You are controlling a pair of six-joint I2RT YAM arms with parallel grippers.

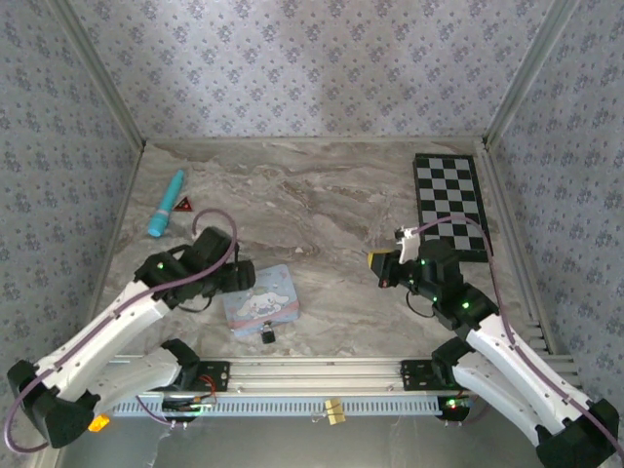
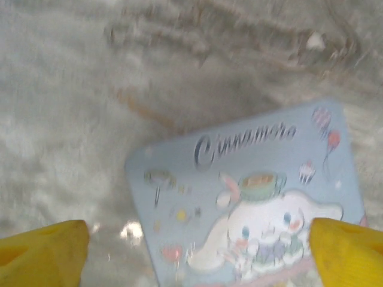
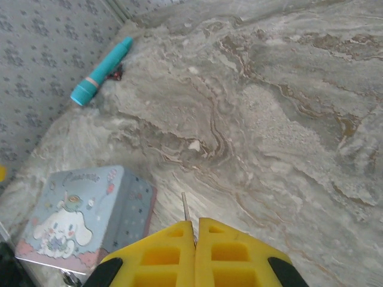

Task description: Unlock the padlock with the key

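A: Two grippers, what state?
B: Nothing held by left gripper [image 2: 197, 239], spread wide over tin [image 1: 263, 302]. key [image 3: 185, 206] is clamped in right gripper [image 3: 195, 224].
A: And padlock [image 1: 265, 335]?
B: Seen lower centre of top view, just below tin, untouched. Prob. next: lock to be steadied, key lined up w/ keyhole. Tin is shut, contents hidden.

Overhead, 2 wrist views, shared tin [image 1: 261, 304]
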